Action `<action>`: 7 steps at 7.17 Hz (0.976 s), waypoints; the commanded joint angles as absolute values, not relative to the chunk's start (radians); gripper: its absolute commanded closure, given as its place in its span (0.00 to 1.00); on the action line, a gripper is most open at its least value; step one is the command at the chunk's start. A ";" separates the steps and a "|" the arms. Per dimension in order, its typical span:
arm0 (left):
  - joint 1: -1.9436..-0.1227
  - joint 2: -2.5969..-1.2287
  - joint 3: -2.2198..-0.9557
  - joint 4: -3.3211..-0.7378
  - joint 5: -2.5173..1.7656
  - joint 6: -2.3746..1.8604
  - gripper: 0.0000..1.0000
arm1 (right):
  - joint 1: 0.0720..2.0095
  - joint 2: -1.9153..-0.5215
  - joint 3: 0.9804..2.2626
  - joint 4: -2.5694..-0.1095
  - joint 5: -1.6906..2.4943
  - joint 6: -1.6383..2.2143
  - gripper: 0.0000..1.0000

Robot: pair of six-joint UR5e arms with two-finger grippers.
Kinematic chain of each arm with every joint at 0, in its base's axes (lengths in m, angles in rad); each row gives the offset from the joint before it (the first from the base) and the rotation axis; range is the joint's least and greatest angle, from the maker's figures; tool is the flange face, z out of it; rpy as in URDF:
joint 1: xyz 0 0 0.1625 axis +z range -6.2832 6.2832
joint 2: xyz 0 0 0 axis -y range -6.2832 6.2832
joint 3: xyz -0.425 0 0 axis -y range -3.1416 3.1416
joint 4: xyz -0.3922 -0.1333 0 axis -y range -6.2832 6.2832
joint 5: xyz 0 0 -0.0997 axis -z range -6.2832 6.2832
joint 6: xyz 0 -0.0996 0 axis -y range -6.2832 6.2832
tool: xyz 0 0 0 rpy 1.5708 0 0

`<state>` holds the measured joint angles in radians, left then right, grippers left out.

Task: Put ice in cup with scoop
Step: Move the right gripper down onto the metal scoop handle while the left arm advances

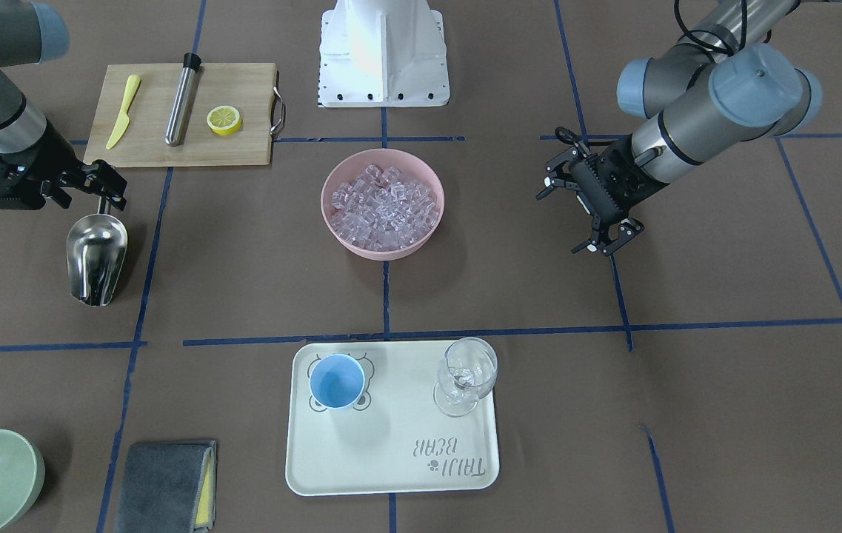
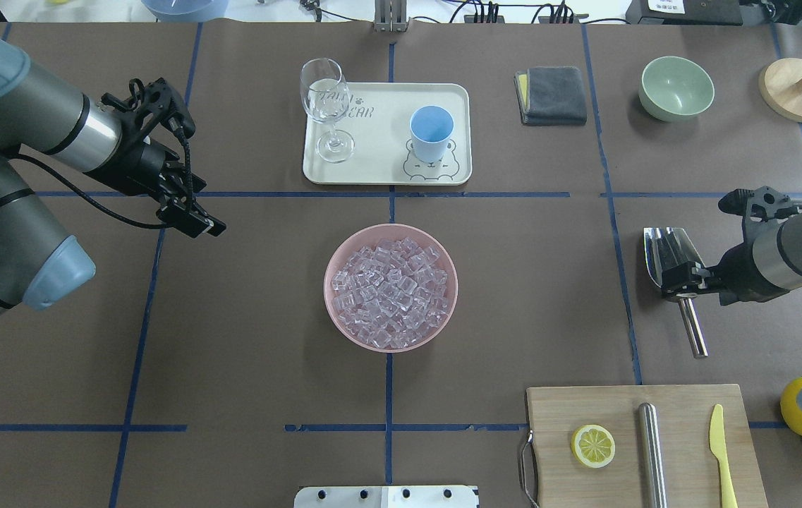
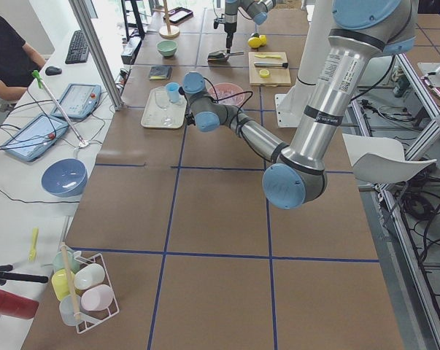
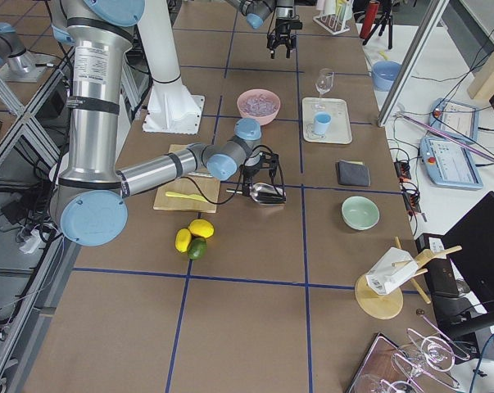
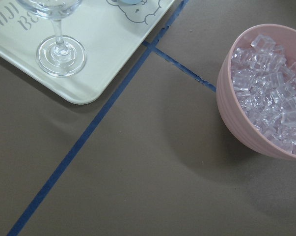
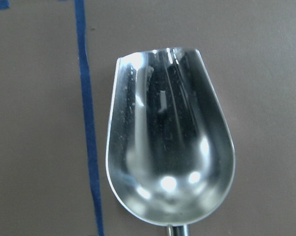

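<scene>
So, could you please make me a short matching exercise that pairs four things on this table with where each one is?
Things:
1. ice
2. cup
3. scoop
4. lemon slice

Places:
A. on the wooden cutting board
B. with its handle at the right gripper
C. in the pink bowl
D. on the tray, along with the stemmed glass

Pairs: 1-C, 2-D, 3-B, 4-A.

Bare table lies between my scoop and the pink bowl, free to pass. Stemmed glass stands on tray near cup, crowding that side.
</scene>
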<state>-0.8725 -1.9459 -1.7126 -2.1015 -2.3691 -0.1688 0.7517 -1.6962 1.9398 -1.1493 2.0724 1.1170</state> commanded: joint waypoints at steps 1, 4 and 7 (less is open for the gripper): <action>-0.871 -1.947 -1.710 -2.102 -2.368 -0.169 0.00 | 0.684 -1.726 1.940 -1.149 2.059 1.120 0.00; -0.871 -1.945 -1.701 -2.103 -2.367 -0.163 0.00 | 0.666 -1.726 1.934 -1.149 2.060 1.117 0.29; -0.868 -1.945 -1.689 -2.102 -2.310 -0.161 0.00 | 0.667 -1.729 1.933 -1.150 2.068 1.106 0.67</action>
<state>-0.8690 -1.9439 -1.6913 -2.1028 -2.3199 -0.1608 0.6676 -1.7274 1.9340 -1.1499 2.0659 1.1077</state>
